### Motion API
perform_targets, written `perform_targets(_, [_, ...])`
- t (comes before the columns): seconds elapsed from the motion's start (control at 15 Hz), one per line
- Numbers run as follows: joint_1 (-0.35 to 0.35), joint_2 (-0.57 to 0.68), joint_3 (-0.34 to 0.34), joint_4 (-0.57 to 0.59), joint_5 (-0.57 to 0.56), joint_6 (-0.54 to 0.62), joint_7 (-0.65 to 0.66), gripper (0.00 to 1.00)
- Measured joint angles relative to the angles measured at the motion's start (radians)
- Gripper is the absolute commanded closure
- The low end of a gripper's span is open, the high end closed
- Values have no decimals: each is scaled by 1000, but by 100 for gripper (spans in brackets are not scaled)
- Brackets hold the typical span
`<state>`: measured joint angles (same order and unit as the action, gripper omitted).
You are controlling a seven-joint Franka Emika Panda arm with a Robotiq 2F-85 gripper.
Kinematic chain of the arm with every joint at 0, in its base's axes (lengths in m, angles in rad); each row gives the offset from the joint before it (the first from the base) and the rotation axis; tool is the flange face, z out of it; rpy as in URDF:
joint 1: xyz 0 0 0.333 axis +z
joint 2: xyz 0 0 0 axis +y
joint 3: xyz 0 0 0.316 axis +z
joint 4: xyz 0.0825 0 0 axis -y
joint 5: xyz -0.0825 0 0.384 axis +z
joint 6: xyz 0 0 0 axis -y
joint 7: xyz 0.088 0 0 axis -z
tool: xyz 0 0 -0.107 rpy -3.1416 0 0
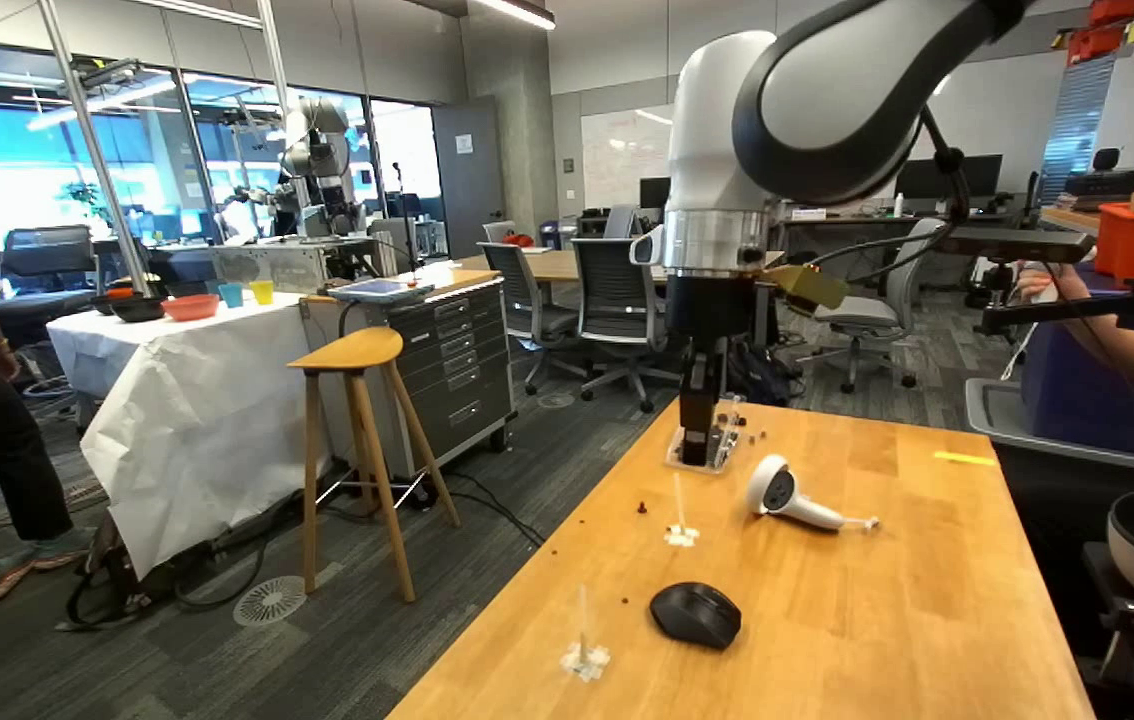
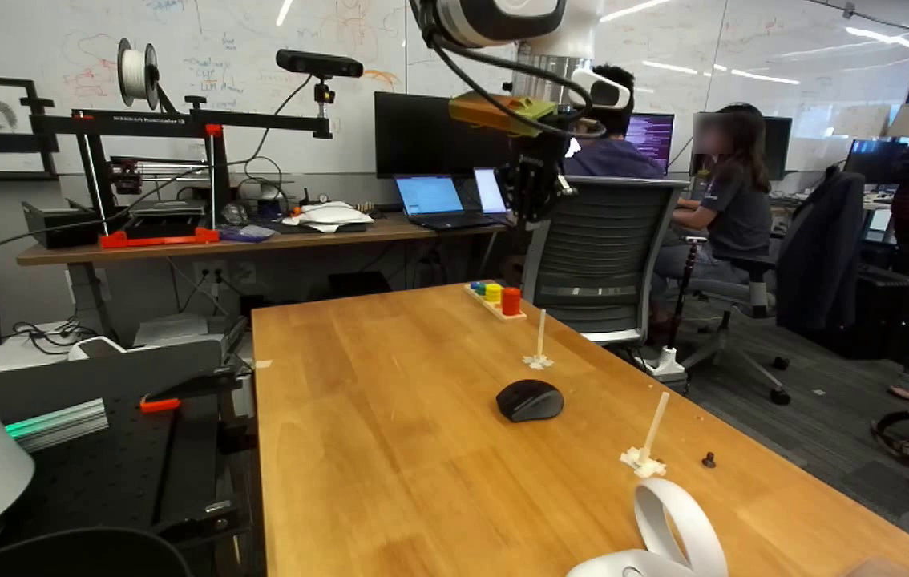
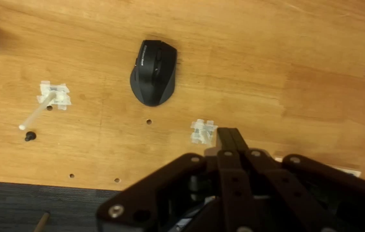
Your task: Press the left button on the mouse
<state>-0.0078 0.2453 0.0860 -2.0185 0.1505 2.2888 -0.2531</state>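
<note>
The black domed mouse (image 1: 697, 616) lies on the wooden table; it also shows in an exterior view (image 2: 531, 401) and at the upper middle of the wrist view (image 3: 153, 75). Its scroll wheel end points to the top of the wrist view. The left button (image 3: 149, 51) is the front half on the side with white lettering, left of the wheel. My gripper (image 3: 229, 130) has its two fingers pressed together with nothing between them. It hangs above the table, apart from the mouse, lower and to the right of it in the wrist view. The gripper shows in both exterior views (image 1: 695, 455) (image 2: 532, 212).
Two thin pale pegs (image 2: 655, 425) (image 2: 541, 335) stand taped upright near the mouse. One taped base (image 3: 202, 130) is close beside my fingertips in the wrist view. A white controller (image 1: 795, 500), a clear tray (image 1: 712, 462) and a coloured stacking toy (image 2: 511, 302) are also on the table.
</note>
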Motion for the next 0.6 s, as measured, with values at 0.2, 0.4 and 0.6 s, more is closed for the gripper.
perform_targets(0.2, [-3, -27, 0, 44, 37, -104, -46, 97])
perform_targets(0.4, [-4, -39, -3, 83, 36, -193, -75, 98])
perform_targets(0.6, [-7, -39, -11, 125, 23, -290, -108, 72])
